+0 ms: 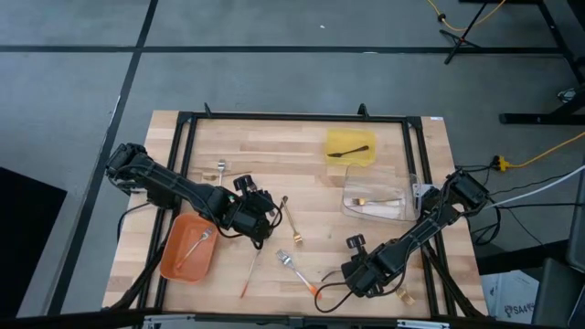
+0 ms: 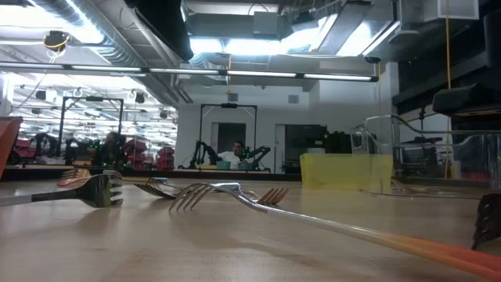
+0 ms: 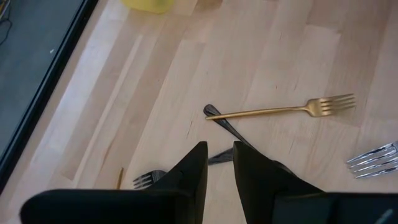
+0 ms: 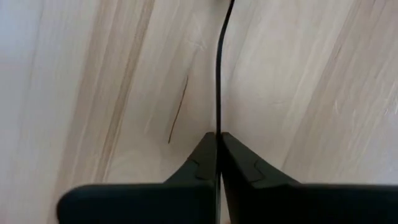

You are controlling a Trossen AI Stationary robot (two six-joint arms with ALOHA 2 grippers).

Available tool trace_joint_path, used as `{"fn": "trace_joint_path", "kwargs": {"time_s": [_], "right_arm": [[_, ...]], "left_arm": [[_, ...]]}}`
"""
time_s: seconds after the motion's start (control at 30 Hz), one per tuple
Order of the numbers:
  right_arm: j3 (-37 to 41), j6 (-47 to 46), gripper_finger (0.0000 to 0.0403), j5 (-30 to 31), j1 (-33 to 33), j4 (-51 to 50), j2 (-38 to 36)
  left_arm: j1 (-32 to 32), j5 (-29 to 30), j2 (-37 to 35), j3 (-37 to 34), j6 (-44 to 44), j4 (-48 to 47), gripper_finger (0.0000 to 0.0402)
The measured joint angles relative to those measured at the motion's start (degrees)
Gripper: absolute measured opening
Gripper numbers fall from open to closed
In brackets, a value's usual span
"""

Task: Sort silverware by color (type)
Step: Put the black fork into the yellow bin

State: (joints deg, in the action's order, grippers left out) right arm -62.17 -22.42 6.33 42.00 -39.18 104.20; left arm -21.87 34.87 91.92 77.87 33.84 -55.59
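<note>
My left gripper hovers open above a dark fork, whose shaft shows through the finger gap. A gold fork lies beyond, its handle end resting across another dark handle. My right gripper points down near the table's front right, shut, beside an orange-handled fork. A thin dark fork handle runs across the wood and on between its fingertips. A second orange-handled fork lies flat nearby. My right gripper has its fingers shut, pointing down, right where the thin dark fork handle runs on between them. I cannot tell whether the fingers pinch it or touch the table.
An orange tray at the front left holds a silver fork. A yellow tray at the back holds a dark fork, and a clear tray at the right holds gold forks. A silver fork lies at the back left. A small gold piece lies front right.
</note>
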Motion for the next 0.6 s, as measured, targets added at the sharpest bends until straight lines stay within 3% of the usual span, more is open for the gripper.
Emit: {"fn": "trace_joint_path", "kwargs": {"time_s": [0.6], "right_arm": [[-4.07, -0.28, 0.0004, 0.21, -0.02, -3.9, 0.11]], "left_arm": [[-0.02, 0.01, 0.0, 0.0, 0.05, 0.02, 0.0071]]}}
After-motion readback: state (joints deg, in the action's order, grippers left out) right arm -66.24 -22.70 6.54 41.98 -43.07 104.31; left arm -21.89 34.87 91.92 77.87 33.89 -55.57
